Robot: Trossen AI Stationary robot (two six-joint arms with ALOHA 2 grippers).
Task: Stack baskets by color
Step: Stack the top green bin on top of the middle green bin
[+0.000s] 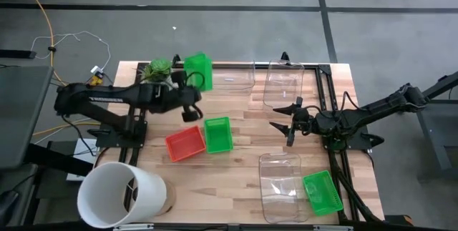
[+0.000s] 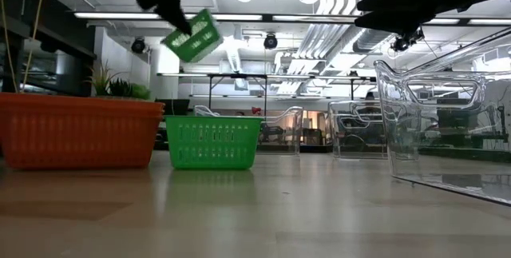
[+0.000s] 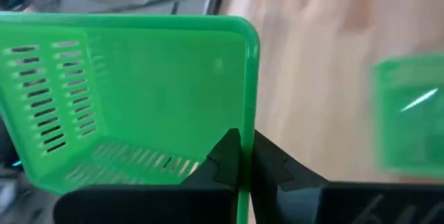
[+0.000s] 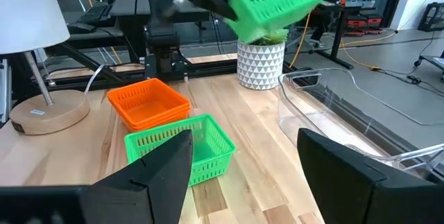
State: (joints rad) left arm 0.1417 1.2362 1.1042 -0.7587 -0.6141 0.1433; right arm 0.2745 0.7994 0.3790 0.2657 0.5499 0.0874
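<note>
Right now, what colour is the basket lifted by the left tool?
Bright green basket; right wrist view.

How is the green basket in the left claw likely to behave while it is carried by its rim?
The green basket looks thin and perforated, so probably light and slightly flexible. The left claw pinches only one wall, and the basket hangs tilted, so it may swing or slip.

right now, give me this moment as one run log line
left gripper: shut on green basket, lifted off table | right gripper: open, empty, waiting mid-table | red basket and second green basket: side by side on table
</note>
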